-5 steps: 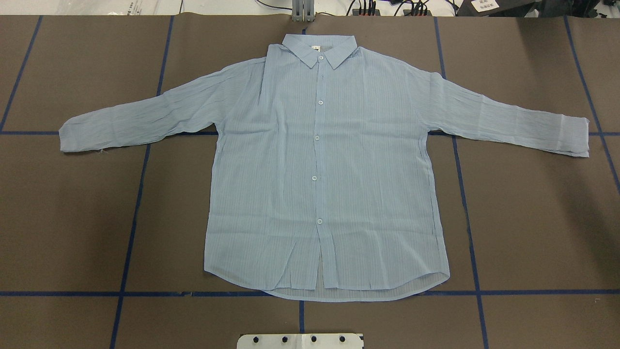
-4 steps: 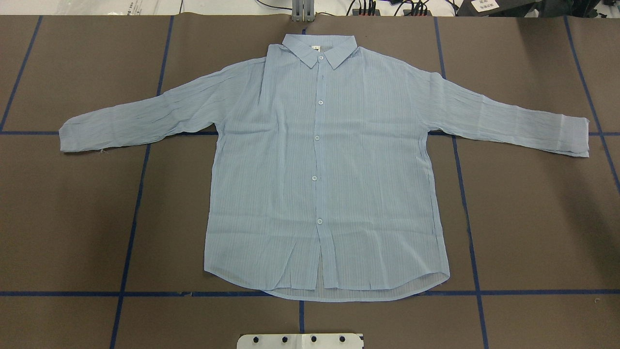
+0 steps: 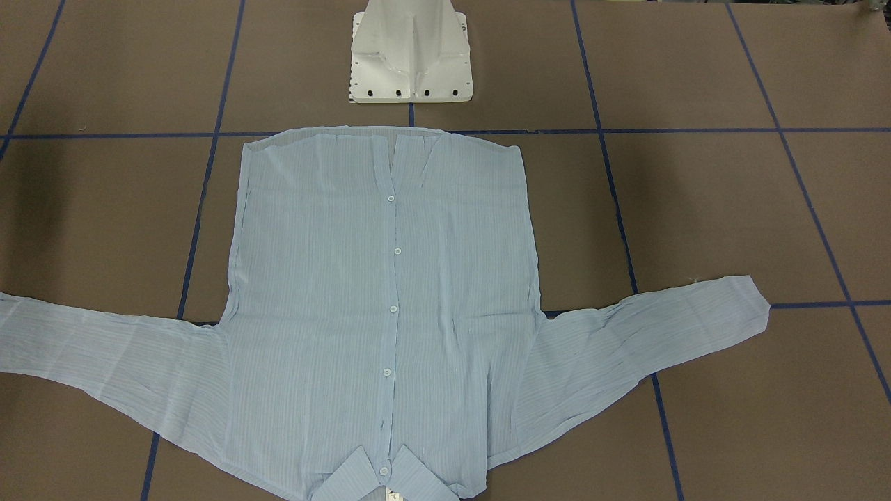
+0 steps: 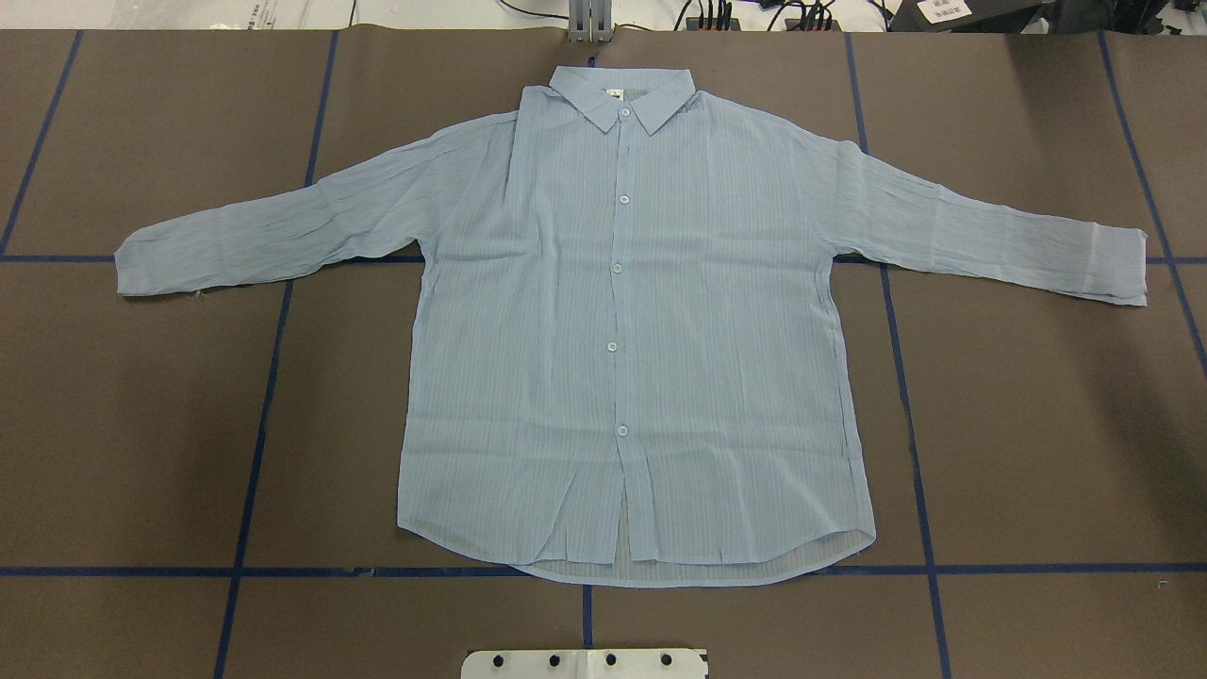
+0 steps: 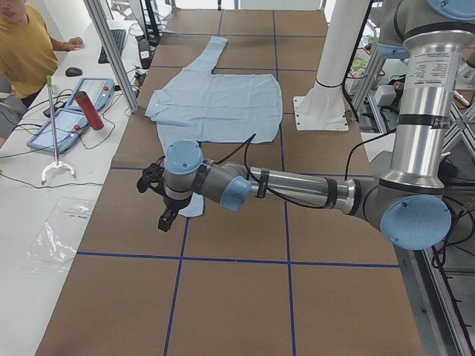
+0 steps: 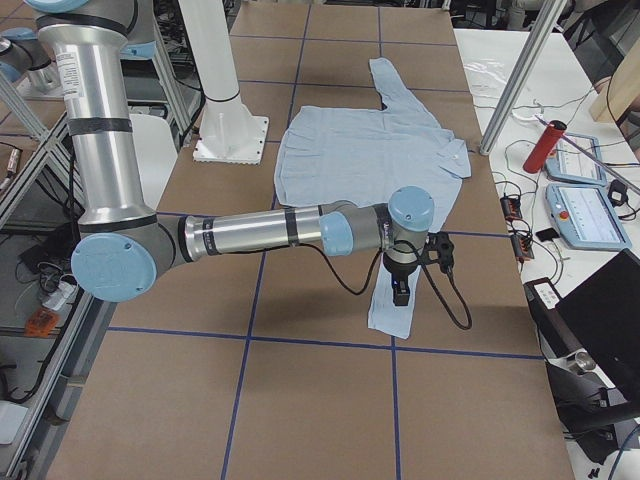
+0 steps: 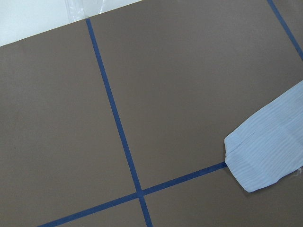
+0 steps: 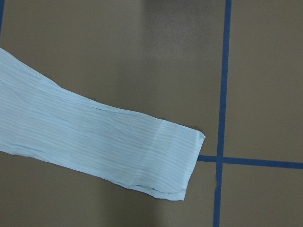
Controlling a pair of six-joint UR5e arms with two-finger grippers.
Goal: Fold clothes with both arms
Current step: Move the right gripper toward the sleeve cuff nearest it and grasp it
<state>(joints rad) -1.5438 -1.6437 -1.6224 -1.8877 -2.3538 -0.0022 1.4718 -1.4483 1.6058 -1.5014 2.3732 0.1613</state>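
Note:
The pale-blue striped shirt (image 4: 613, 330) lies flat and buttoned on the brown table, collar at the far edge and both sleeves spread out to the sides; it also shows in the front-facing view (image 3: 383, 313). My left gripper (image 5: 168, 216) hangs over the left sleeve's cuff (image 7: 265, 151). My right gripper (image 6: 400, 290) hangs over the right sleeve's cuff (image 8: 175, 156). Both grippers show only in the side views, so I cannot tell whether they are open or shut. No fingers show in the wrist views.
The white pedestal base (image 3: 411, 49) stands at the near edge by the shirt's hem. Blue tape lines (image 4: 255, 424) grid the table. A side bench holds a red cylinder (image 5: 87, 110) and tablets (image 5: 67, 122), with a person in yellow (image 5: 22, 44) beside it.

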